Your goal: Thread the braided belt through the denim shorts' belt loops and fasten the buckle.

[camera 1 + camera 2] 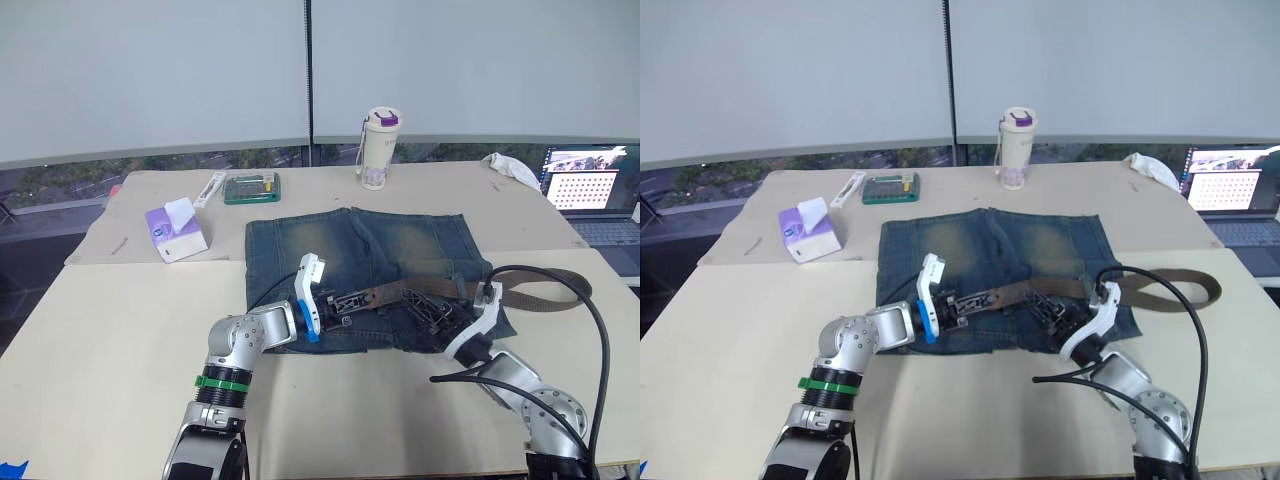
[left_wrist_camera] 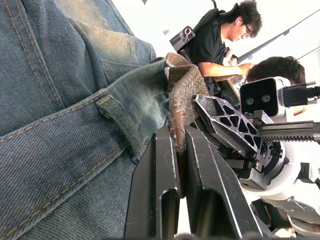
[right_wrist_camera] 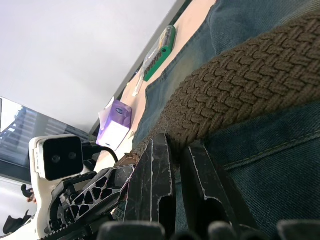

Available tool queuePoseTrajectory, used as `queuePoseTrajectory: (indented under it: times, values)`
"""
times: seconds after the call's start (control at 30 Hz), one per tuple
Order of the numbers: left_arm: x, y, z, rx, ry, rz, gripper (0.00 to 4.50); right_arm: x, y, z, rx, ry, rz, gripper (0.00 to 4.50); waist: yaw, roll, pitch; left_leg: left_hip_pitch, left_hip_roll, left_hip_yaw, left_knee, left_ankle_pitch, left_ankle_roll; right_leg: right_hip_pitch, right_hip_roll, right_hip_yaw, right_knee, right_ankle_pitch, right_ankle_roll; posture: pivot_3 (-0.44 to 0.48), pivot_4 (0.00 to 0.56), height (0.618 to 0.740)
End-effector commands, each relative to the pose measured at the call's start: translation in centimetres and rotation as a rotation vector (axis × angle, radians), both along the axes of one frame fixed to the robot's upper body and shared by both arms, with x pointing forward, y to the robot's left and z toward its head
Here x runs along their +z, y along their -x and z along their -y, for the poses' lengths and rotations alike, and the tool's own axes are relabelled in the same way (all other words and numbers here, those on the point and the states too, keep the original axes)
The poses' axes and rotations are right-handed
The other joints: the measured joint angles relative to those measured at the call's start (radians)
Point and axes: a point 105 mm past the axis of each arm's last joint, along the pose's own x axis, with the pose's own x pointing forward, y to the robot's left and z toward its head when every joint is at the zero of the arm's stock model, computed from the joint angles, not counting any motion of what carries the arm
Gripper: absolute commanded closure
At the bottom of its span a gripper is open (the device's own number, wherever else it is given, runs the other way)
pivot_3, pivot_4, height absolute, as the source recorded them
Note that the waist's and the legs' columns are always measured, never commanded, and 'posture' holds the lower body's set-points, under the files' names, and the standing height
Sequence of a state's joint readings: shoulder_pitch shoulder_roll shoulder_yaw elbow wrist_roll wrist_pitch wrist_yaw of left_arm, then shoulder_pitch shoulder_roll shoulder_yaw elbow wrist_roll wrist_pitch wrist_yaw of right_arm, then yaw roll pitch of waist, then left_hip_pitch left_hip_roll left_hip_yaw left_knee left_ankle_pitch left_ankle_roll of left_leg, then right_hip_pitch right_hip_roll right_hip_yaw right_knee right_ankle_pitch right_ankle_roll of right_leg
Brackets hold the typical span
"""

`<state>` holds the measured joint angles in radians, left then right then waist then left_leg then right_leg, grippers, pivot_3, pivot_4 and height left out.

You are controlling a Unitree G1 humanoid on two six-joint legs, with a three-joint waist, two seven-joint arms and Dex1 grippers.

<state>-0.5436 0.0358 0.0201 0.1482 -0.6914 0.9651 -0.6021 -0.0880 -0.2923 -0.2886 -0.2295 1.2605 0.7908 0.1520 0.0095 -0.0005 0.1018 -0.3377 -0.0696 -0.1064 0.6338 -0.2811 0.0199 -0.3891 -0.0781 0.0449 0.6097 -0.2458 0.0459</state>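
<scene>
Table (image 1: 120,330): big and pale, with everything on it.
Denim shorts (image 1: 300,250): blue with faded tan patches, lying flat in the middle of the table. The waistband is on the side near the robot.
Laptop (image 1: 590,195): open, at the far right edge of the table.
Braided belt (image 1: 540,290): dark brown and woven. It lies along the waistband, and its long end curls into a loop on the table, just past the right side of the shorts.
Left gripper (image 1: 350,305): over the waistband, left of middle. In the left wrist view its two black fingers (image 2: 155,195) are squeezed tight on the brown end of the belt.
Right gripper (image 1: 430,322): over the waistband, right of middle, very near the left gripper. In the right wrist view its fingers (image 3: 155,185) are almost together, right beside the belt. I cannot tell if they pinch it.
Tissue box (image 1: 175,232): purple, on the table to the left of the shorts.
Cup (image 1: 378,148): tall, cream, with a purple lid, behind the shorts.
Green case (image 1: 252,187): flat, behind the shorts on the left.
Belt loop (image 2: 122,127): a small denim strip on the waistband, just beside the left gripper's fingers.
</scene>
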Motion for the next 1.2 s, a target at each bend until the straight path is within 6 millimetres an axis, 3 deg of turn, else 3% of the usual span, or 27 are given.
queuePoseTrajectory:
  times: [0.03,0.2,0.23,0.63,0.7,0.77,0.8,0.93,1.0,1.07,1.2]
  values:
    - [1.0,0.3,0.4,-0.027,0.018,0.038,4.50,1.2,-0.2,-0.1,0.001,-0.008,0.055,4.05,0.000,0.000,0.000,0.000,0.000,0.000,0.000,0.000,0.000,0.000,0.000,0.000,0.000,0.000,0.000,0.000,0.150,0.740]
    - [0.9,0.4,0.4,-0.031,0.014,0.040,4.50,1.3,-0.1,-0.4,0.019,-0.009,0.059,4.05,0.001,0.000,0.000,0.000,0.000,0.000,0.000,0.000,0.000,0.000,0.000,0.000,0.000,0.000,0.000,0.000,0.150,0.740]
    - [0.9,0.4,0.4,-0.031,0.013,0.041,4.50,1.3,-0.1,-0.4,0.016,-0.007,0.063,4.29,0.000,0.000,0.000,0.000,0.000,0.000,0.000,0.000,0.000,0.000,0.000,0.000,0.000,0.000,0.000,0.000,0.150,0.740]
    - [1.0,0.2,0.4,-0.028,0.016,0.047,4.50,1.9,-0.1,-0.2,0.003,-0.010,0.071,4.29,0.000,0.000,0.000,0.000,0.000,0.000,0.000,0.000,0.000,0.000,0.000,0.000,0.000,0.000,0.000,0.000,0.150,0.740]
    - [1.1,0.2,0.1,-0.032,0.036,0.031,3.73,1.8,-0.4,0.7,-0.047,-0.008,0.061,4.50,0.000,0.000,0.000,0.000,0.000,0.000,0.000,0.000,0.000,0.000,0.000,0.000,0.000,0.000,0.000,0.000,0.150,0.740]
    - [1.0,0.2,-0.2,-0.028,0.024,0.041,3.24,1.7,-0.8,1.8,-0.106,-0.017,0.044,4.50,0.001,0.000,0.000,0.000,0.000,0.000,0.000,0.000,0.000,0.000,0.000,0.000,0.000,0.000,0.000,0.000,0.150,0.740]
    - [1.0,0.1,-0.3,-0.023,0.008,0.057,2.65,1.6,-0.9,2.3,-0.133,-0.023,0.036,4.50,0.001,0.000,0.000,0.000,0.000,0.000,0.000,0.000,0.000,0.000,0.000,0.000,0.000,0.000,0.000,0.000,0.150,0.740]
    - [0.3,0.0,-1.4,-0.020,-0.170,0.249,1.48,1.0,-0.8,3.8,-0.184,-0.017,-0.003,4.50,-0.001,0.000,0.000,0.000,0.000,0.000,-0.001,0.000,0.000,0.000,0.000,0.000,0.000,0.000,0.000,0.000,0.150,0.740]
    - [0.1,-0.1,-2.4,-0.032,-0.301,0.424,0.88,0.7,-0.9,4.5,-0.211,-0.013,-0.021,4.50,0.000,0.001,0.000,0.001,0.000,0.000,-0.002,0.001,-0.001,-0.001,0.000,0.001,0.000,0.000,0.000,0.000,0.150,0.740]
    - [0.1,0.1,-2.8,-0.062,-0.363,0.541,0.88,0.5,-1.0,5.0,-0.237,-0.016,-0.036,4.50,0.000,0.001,0.000,0.000,0.000,0.000,-0.002,0.001,-0.001,-0.001,0.000,0.001,-0.001,0.000,0.000,0.000,0.150,0.740]
    - [1.0,-0.2,-3.5,-0.034,-0.331,0.640,0.88,-0.4,-1.2,5.4,-0.249,0.040,-0.069,4.50,0.006,0.001,0.000,0.000,0.000,0.000,-0.002,0.000,0.000,-0.001,-0.003,0.000,-0.001,0.000,0.000,0.000,0.150,0.740]
